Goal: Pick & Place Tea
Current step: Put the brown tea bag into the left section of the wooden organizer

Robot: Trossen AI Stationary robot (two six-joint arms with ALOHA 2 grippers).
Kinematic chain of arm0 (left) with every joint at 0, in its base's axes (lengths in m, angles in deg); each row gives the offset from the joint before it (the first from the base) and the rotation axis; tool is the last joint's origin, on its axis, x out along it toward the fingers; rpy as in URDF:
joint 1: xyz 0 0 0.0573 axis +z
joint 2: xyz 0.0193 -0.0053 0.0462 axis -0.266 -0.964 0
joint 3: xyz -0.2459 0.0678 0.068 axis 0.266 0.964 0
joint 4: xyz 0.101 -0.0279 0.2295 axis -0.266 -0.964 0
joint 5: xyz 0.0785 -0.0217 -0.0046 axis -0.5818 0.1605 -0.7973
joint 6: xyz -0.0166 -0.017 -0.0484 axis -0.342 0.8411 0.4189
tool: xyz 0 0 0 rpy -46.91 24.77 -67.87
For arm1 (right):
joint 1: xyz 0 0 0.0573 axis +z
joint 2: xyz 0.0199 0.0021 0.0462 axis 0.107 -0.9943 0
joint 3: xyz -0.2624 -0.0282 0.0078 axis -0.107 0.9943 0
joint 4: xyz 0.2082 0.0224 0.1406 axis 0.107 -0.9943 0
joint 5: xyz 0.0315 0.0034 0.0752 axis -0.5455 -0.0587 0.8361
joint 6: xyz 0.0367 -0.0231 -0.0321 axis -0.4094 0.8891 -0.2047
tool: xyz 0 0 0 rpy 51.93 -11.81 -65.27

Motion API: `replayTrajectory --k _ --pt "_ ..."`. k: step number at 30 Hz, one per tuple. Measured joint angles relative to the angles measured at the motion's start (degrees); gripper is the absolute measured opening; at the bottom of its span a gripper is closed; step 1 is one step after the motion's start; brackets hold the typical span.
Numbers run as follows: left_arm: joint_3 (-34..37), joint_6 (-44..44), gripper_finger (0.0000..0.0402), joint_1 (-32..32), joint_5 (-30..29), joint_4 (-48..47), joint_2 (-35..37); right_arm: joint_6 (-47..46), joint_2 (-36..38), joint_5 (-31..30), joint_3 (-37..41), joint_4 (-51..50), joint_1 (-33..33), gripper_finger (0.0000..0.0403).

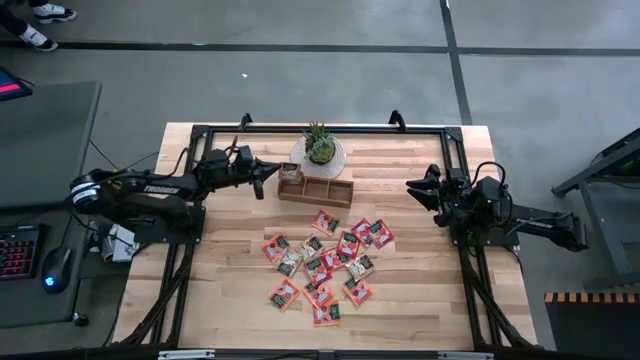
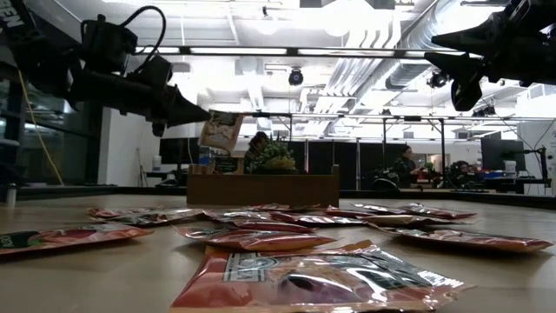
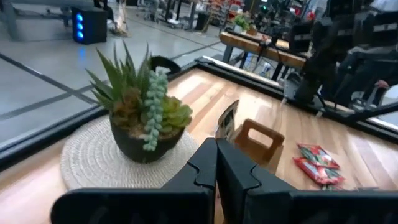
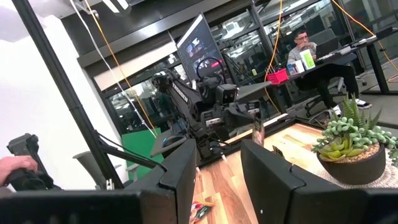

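Observation:
Several red-orange tea sachets (image 1: 325,265) lie flat in a loose heap on the middle of the table, and they fill the front of the low view (image 2: 261,239). One pale sachet (image 1: 290,173) hangs from my left gripper's tips above the left compartment of the wooden tray (image 1: 315,190). My left gripper (image 1: 262,185) (image 3: 216,155) is shut, raised just left of the tray, its tips pinching that sachet by its edge. My right gripper (image 1: 415,190) (image 4: 217,168) hangs open above the table's right side, holding nothing.
A potted succulent (image 1: 320,148) on a round woven mat sits right behind the tray at the table's far edge. A black frame rail (image 1: 320,128) runs around the table. Bare wood lies to the left and right of the sachet heap. People sit at desks in the room beyond.

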Motion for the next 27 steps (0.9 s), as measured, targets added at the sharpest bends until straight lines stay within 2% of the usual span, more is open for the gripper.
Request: replayTrajectory --k 8,18,27 --pt "0.00 1.87 0.0000 0.02 0.60 10.37 -8.51 0.00 -0.01 -0.02 0.02 -0.02 -0.02 0.0124" --pt "0.00 2.06 0.0000 0.02 -0.16 15.26 -16.57 -0.01 0.00 0.00 0.01 -0.02 -0.02 0.0124" --pt "0.00 1.99 0.0000 0.02 -1.04 15.30 -20.17 0.00 -0.02 -0.02 0.00 -0.02 0.01 0.0124"
